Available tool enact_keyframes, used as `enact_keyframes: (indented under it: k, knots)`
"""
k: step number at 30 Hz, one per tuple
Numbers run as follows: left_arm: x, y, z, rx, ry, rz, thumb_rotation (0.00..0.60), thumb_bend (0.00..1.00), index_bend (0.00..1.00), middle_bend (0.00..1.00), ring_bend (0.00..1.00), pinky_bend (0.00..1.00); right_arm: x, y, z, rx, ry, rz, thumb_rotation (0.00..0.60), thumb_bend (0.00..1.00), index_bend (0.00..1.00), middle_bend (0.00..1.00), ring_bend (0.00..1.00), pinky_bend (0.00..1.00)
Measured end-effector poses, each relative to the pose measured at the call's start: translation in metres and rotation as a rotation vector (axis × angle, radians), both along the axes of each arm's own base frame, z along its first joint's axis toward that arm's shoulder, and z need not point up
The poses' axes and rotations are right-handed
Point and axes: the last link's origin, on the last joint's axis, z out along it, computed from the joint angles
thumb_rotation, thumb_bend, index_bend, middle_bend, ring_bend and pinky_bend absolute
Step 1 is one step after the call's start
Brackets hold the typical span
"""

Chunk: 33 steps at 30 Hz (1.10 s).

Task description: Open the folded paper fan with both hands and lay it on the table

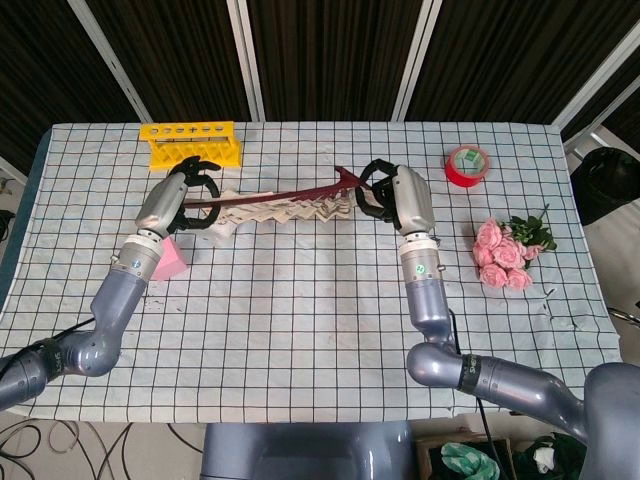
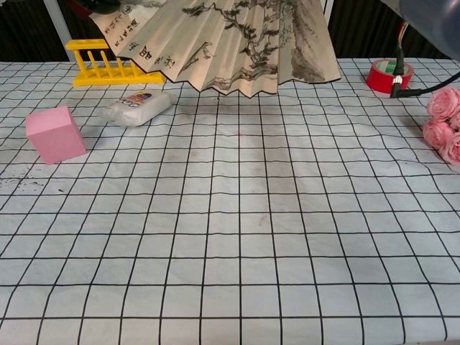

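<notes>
The paper fan [image 1: 280, 207] is spread wide and held up above the table, seen almost edge-on in the head view with its dark red ribs on top. In the chest view its cream leaf [image 2: 230, 43] with ink trees and writing hangs across the top of the frame. My left hand [image 1: 188, 192] grips the fan's left end. My right hand [image 1: 385, 195] grips the right end, near the dark red guard stick. Neither hand shows plainly in the chest view.
A pink cube [image 2: 54, 134] and a white packet [image 2: 136, 108] lie at the left. A yellow rack [image 1: 191, 145] stands at the back left, a red tape roll [image 1: 467, 165] at the back right, pink roses [image 1: 505, 252] at the right.
</notes>
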Motion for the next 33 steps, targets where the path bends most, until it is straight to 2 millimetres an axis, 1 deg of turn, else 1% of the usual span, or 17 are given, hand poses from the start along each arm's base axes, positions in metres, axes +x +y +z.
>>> enact_keyframes:
  k: [3,10,18,26,33]
  knots:
    - [-0.002,0.001,0.001,0.035,-0.005,-0.002,0.600,0.52,0.78,0.20,0.00,0.04,-0.013,0.000,0.001,-0.020,0.025,-0.011,0.600,0.63,0.91,0.98,1.00,0.92]
    - [-0.007,0.003,0.001,0.064,-0.008,0.009,0.600,0.52,0.78,0.20,0.00,0.04,-0.034,0.000,0.003,-0.048,0.068,-0.041,0.600,0.63,0.91,0.98,1.00,0.92]
    - [-0.008,0.003,-0.002,0.063,-0.010,0.010,0.600,0.52,0.78,0.20,0.00,0.04,-0.054,0.001,0.006,-0.091,0.136,-0.049,0.600,0.63,0.92,0.98,1.00,0.92]
    - [-0.007,0.002,-0.007,0.060,-0.016,0.007,0.600,0.52,0.78,0.20,0.00,0.04,-0.069,0.002,0.008,-0.126,0.189,-0.062,0.600,0.63,0.92,0.98,1.00,0.92]
    - [-0.006,-0.001,-0.016,0.046,-0.015,0.008,0.600,0.52,0.78,0.20,0.00,0.04,-0.085,0.007,0.008,-0.143,0.261,-0.056,0.600,0.63,0.92,0.98,1.00,0.92]
